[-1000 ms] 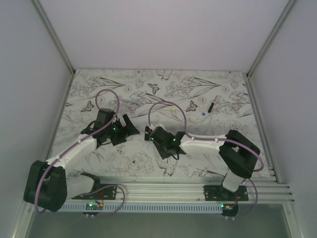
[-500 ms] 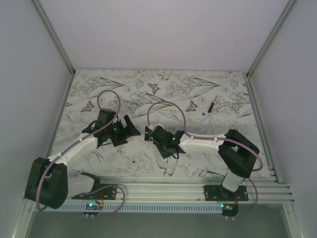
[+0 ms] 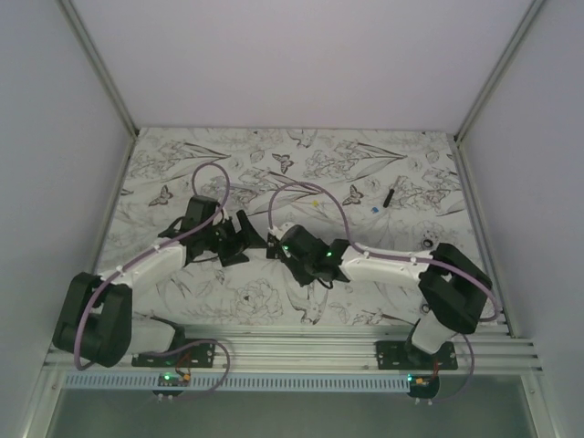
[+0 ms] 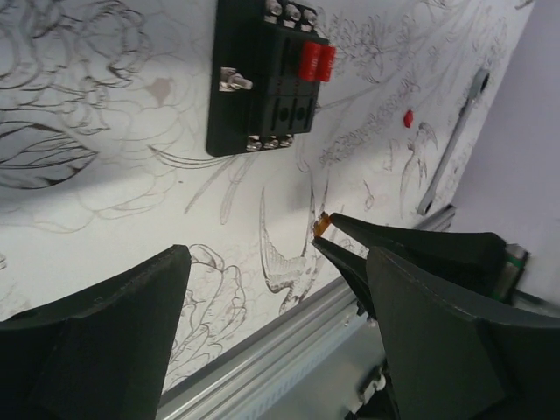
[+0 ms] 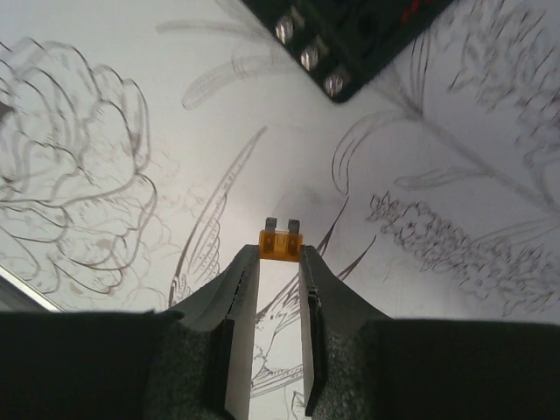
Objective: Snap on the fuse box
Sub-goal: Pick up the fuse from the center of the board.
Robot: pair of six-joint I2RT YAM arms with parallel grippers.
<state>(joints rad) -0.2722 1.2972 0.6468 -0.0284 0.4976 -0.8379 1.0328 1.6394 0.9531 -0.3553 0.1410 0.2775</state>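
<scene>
The fuse box [image 4: 262,79] lies flat on the flower-print mat, a black block with two red fuses [image 4: 317,61] seated in it and screw terminals along its edges. Only its corner [image 5: 350,39] shows at the top of the right wrist view. From above, the fuse box [image 3: 271,242] is a small dark shape between the two grippers. My right gripper [image 5: 280,254] is shut on a small orange fuse [image 5: 281,243], pinched at the fingertips with its blades pointing toward the box, a short way off. My left gripper [image 4: 278,262] stands open and empty, just short of the box.
A thin black bar [image 3: 390,196] and a tiny blue fuse [image 3: 374,208] lie at the back right of the mat, and a loose red fuse [image 4: 408,117] lies nearby. The aluminium rail [image 3: 301,342] runs along the near edge. White walls close in both sides and the back.
My left gripper has moved right, closer to the fuse box and the right gripper. The right arm has risen slightly, its wrist hardly shifting sideways.
</scene>
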